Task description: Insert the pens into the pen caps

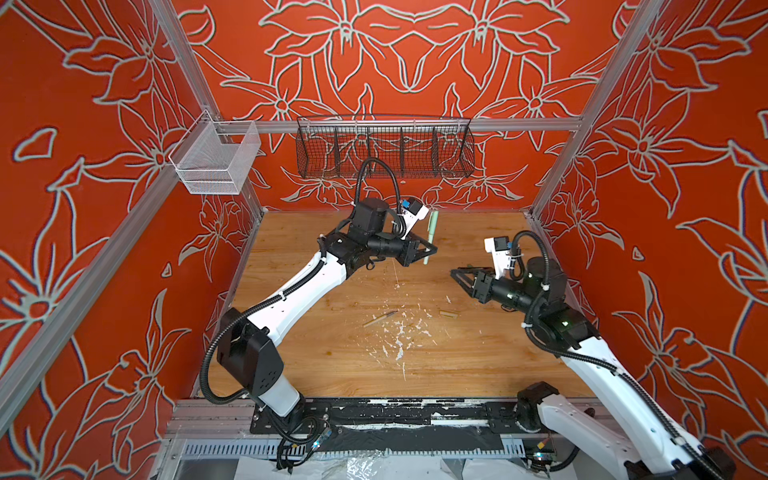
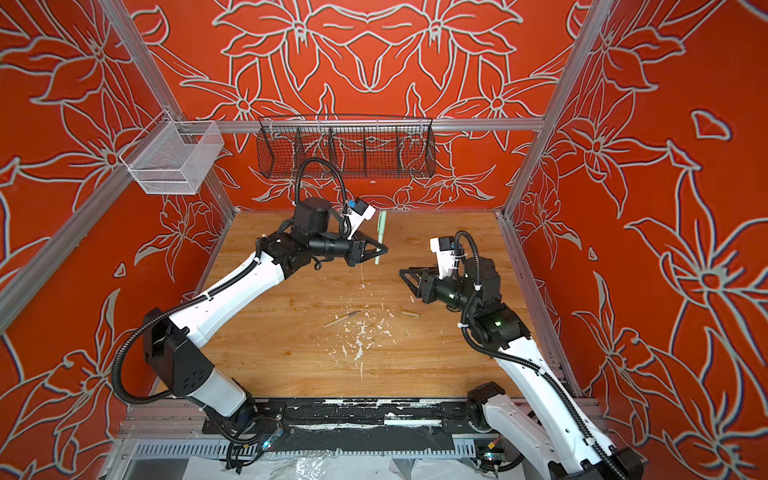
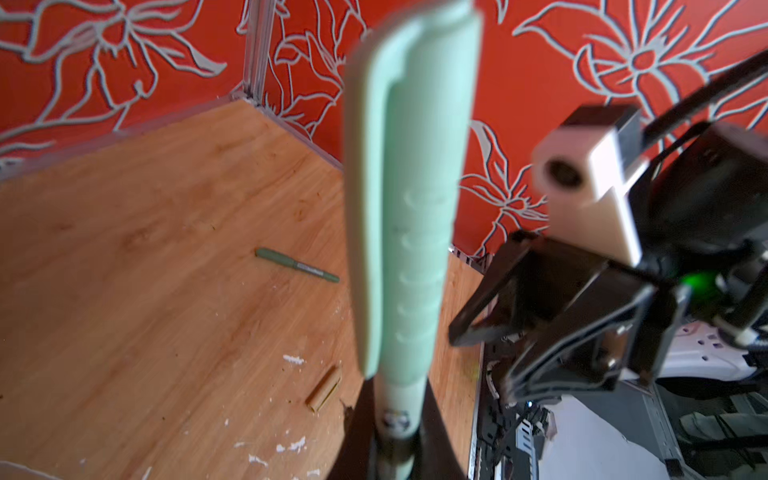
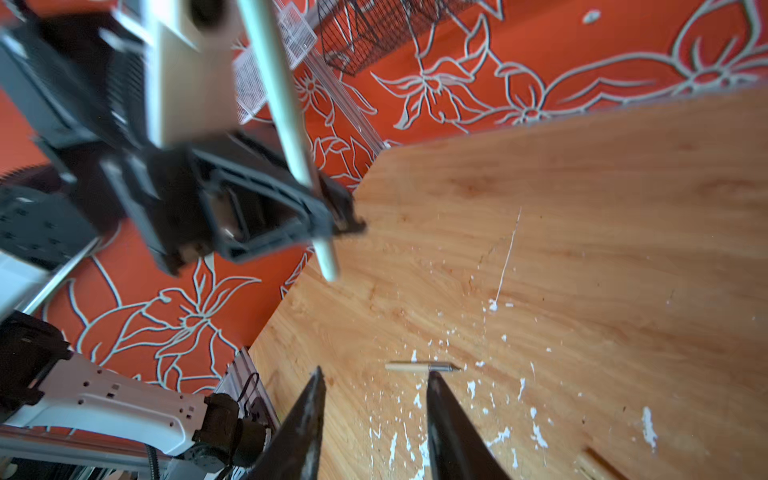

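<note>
My left gripper (image 1: 431, 248) (image 2: 383, 249) (image 3: 397, 419) is shut on the lower part of a pale mint pen (image 1: 430, 235) (image 2: 380, 235) (image 4: 286, 120). It holds the pen roughly upright above the back of the table, with a pale green cap (image 3: 409, 187) on its upper end. My right gripper (image 1: 456, 274) (image 2: 404, 273) (image 4: 376, 376) hangs open and empty to the right of it, pointing toward it. In both top views a beige pen (image 1: 380, 319) (image 2: 341, 319) (image 4: 419, 366) and a beige cap (image 1: 449, 314) (image 2: 410, 313) (image 3: 323, 392) lie apart on the wooden table. A dark green pen (image 3: 297, 266) lies further off.
White paint flecks (image 1: 399, 332) are scattered over the middle of the table (image 1: 316, 357). A black wire basket (image 1: 384, 151) hangs on the back rail. A white mesh basket (image 1: 216, 162) hangs at the back left. Red patterned walls enclose three sides.
</note>
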Action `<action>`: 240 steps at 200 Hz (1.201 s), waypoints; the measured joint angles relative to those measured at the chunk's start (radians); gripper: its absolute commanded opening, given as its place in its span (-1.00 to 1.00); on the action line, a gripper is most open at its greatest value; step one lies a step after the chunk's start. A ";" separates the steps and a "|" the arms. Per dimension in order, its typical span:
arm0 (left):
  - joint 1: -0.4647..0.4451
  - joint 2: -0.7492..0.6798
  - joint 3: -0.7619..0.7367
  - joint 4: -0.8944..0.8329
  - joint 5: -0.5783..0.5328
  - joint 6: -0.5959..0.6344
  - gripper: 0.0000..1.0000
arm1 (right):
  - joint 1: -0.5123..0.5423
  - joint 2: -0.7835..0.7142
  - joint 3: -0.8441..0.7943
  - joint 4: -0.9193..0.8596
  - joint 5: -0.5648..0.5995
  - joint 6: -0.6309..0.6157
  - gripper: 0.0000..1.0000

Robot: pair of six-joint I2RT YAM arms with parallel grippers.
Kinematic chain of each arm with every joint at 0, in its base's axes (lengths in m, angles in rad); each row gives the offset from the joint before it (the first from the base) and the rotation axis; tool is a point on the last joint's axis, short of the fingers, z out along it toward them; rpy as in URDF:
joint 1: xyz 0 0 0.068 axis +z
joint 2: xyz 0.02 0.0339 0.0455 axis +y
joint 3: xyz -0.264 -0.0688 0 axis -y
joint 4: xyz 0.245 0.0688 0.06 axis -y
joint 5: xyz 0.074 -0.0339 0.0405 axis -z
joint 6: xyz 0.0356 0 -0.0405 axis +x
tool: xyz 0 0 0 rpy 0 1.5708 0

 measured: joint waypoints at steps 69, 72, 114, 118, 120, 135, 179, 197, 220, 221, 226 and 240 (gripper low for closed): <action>-0.047 -0.109 -0.146 -0.031 0.082 0.022 -1.00 | -0.069 0.090 0.018 0.100 -0.175 0.045 -0.04; -0.048 -0.111 -0.149 -0.030 0.085 0.022 -1.00 | -0.069 0.094 0.016 0.110 -0.182 0.052 -0.04; -0.050 -0.112 -0.177 -0.027 0.095 0.014 -1.00 | -0.072 0.098 0.010 0.195 -0.254 0.086 -0.03; -0.050 -0.111 -0.177 -0.027 0.094 0.013 -1.00 | -0.072 0.098 0.010 0.197 -0.257 0.086 -0.03; -0.051 -0.111 -0.177 -0.027 0.095 0.013 -1.00 | -0.072 0.098 0.010 0.198 -0.258 0.087 -0.03; -0.053 -0.105 -0.177 -0.026 0.095 0.010 -1.00 | -0.072 0.098 0.010 0.203 -0.267 0.088 -0.03; -0.070 -0.071 -0.172 -0.026 0.101 0.010 -1.00 | -0.072 0.100 0.010 0.209 -0.269 0.090 -0.03; -0.081 -0.057 -0.164 -0.026 0.105 0.010 -1.00 | -0.067 0.110 0.011 0.229 -0.271 0.092 -0.03; -0.089 -0.044 -0.154 -0.027 0.112 0.010 -1.00 | -0.058 0.134 0.013 0.236 -0.270 0.091 -0.04; -0.089 -0.044 -0.154 -0.027 0.112 0.010 -1.00 | -0.058 0.134 0.014 0.236 -0.270 0.091 -0.04; -0.090 -0.042 -0.153 -0.027 0.113 0.010 -1.00 | -0.055 0.141 0.016 0.237 -0.270 0.091 -0.04; -0.091 -0.040 -0.150 -0.027 0.113 0.010 -1.00 | -0.051 0.154 0.022 0.239 -0.270 0.090 -0.05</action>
